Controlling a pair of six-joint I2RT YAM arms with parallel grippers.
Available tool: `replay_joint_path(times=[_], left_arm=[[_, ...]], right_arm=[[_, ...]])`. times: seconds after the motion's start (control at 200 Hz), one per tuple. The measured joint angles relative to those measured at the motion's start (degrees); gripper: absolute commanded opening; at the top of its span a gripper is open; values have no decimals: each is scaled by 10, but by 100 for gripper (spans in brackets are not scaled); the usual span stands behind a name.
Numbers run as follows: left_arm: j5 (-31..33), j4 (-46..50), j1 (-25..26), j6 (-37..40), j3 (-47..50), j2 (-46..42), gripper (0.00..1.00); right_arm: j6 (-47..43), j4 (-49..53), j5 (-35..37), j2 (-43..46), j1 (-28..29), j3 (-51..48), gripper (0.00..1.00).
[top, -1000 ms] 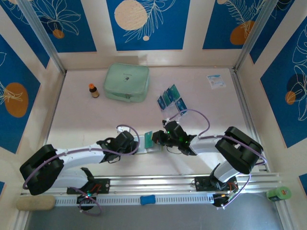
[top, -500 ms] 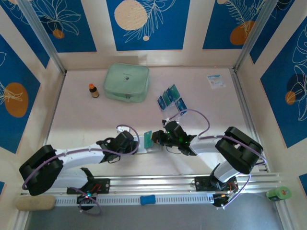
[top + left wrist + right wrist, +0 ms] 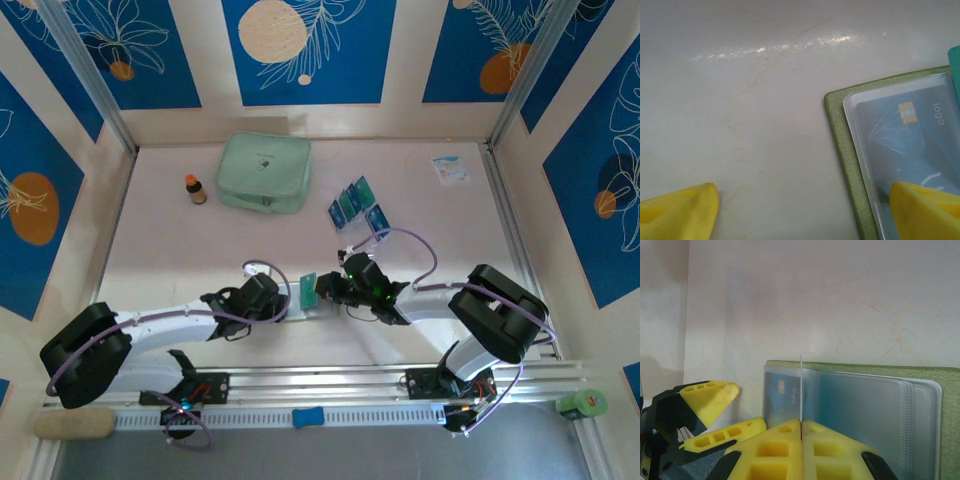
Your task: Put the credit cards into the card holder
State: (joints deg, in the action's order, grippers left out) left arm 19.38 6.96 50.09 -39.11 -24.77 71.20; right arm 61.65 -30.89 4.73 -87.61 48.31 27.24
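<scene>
From above, we see the card holder [image 3: 300, 313] lying open on the desk [image 3: 200, 240] near the front edge, between the two arms. The right jaws are shut on one teal card [image 3: 309, 289], held on edge just over the holder, while the left jaws stand wide apart beside it. The loose credit cards [image 3: 355, 205] lie fanned farther back, well apart from the holder, with a mint pouch [image 3: 265, 172], a small bottle [image 3: 195, 189] and a paper packet [image 3: 450, 168] beyond them. At the left wrist, we find the jaws open: one yellow fingertip [image 3: 925, 210] sits over the holder's clear sleeve, the other over bare desk, though we cannot tell whether it presses down. A sleeved card [image 3: 905, 130] shows through the plastic there. At the right wrist, the closed jaws pinch the teal card upright, its edge just above the sleeves. We judge the task barely begun: one card stowed, one on the point of entering, and the fanned cards not yet picked up; how many those are we cannot count.
</scene>
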Motion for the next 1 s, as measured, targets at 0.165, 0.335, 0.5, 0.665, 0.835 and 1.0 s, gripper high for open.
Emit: replay_joint_path(times=[0.165, 0.335, 0.5, 0.665, 0.835, 1.0], left_arm=[[0, 0, 0, 0, 0, 0, 88], [0, 0, 0, 0, 1, -3, 88], [0, 0, 0, 0, 2, -3, 88], [0, 0, 0, 0, 4, -3, 88], [0, 0, 0, 0, 4, -5, 88], [0, 0, 0, 0, 4, -6, 88]], right_arm=[[5, -4, 0, -3, 1, 0, 0], [11, -15, 1, -6, 2, -10, 0], [20, -23, 10, -6, 8, -26, 0], [26, -31, 13, -6, 10, -34, 0], [30, -39, 15, -6, 13, -35, 0], [30, -47, 16, -12, 15, -35, 0]])
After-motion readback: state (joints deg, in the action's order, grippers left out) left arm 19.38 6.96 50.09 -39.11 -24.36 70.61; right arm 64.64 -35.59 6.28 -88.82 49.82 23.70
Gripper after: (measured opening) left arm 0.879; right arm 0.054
